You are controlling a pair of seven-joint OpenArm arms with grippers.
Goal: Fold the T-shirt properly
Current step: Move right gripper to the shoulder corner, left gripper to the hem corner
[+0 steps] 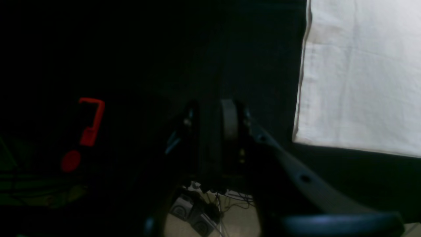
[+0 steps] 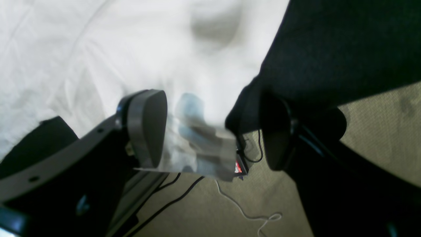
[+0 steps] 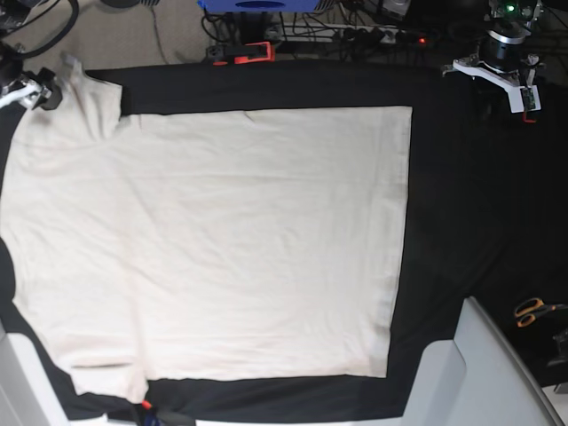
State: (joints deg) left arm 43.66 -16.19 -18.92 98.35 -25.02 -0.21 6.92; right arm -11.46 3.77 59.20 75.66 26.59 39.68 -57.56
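A: Black cloth [image 3: 461, 222] on table, T-shirt [image 3: 222, 248] flat, hem twd left arm. Grippers?
B: Right gripper [image 2: 210, 131] jaws apart over sleeve edge, nothing pinched. Left gripper [image 1: 210, 128] off hem corner, nrly closed, empty; can't tell

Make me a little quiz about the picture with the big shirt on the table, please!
1. True or false: the T-shirt is crumpled up in a ball.
2. What lies under the T-shirt? A) a black cloth B) a green towel C) bare wood
3. Fill in: in the base view, the scissors with orange handles lie near the ___ edge of the picture.

Key: 1. False, it is spread out flat. 2. A. 3. right.
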